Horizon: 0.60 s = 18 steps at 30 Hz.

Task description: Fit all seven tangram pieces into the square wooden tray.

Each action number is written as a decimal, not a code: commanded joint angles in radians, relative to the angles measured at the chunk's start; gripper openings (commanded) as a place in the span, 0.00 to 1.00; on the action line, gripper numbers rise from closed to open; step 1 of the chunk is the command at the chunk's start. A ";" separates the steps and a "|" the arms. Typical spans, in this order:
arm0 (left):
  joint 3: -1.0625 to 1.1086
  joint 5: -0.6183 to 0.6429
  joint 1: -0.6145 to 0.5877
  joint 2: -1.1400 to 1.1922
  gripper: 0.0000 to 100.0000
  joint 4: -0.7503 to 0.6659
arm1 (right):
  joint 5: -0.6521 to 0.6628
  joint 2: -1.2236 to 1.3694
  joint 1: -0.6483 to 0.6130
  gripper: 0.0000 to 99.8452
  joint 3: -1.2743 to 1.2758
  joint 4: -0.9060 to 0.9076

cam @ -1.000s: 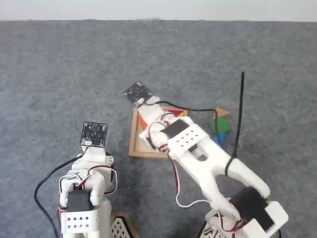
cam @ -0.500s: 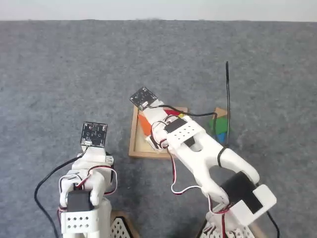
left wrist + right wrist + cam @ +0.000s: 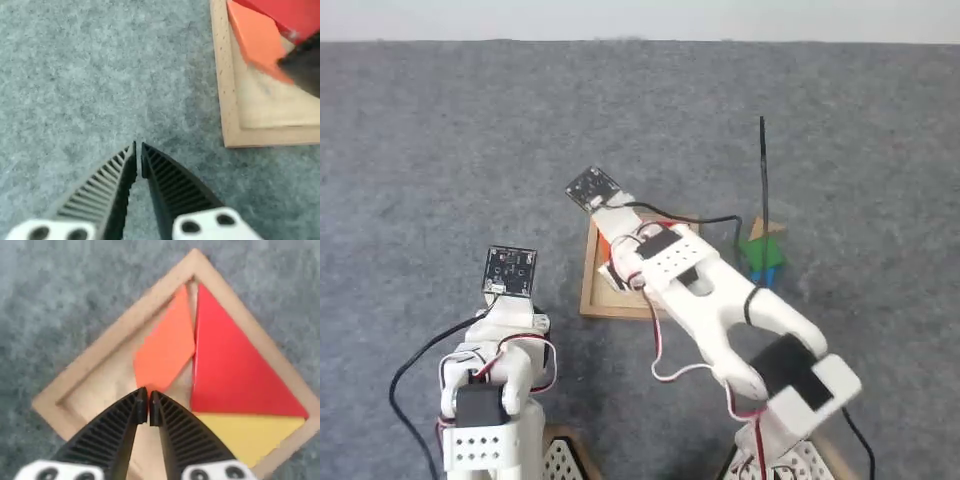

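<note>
The square wooden tray holds an orange parallelogram, a large red triangle and a yellow triangle. My right gripper is shut, its tips resting at the near corner of the orange parallelogram. In the high view the right arm covers most of the tray. My left gripper is shut with nothing in it, low over the carpet a little left of the tray's near corner. A green piece, a blue piece and a tan triangle lie on the carpet right of the tray.
Grey carpet covers the table, open at the far side and the left. A black cable rises from the right arm above the loose pieces. The right gripper's dark finger shows over the tray in the left wrist view.
The right arm's elbow swung over toward the left while its wrist shifted right, then back left above the tray. The left arm has not moved.
</note>
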 commanded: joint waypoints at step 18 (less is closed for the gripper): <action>-0.010 -0.002 0.006 -0.017 0.02 0.003 | -0.017 -0.099 0.004 0.02 -0.083 0.074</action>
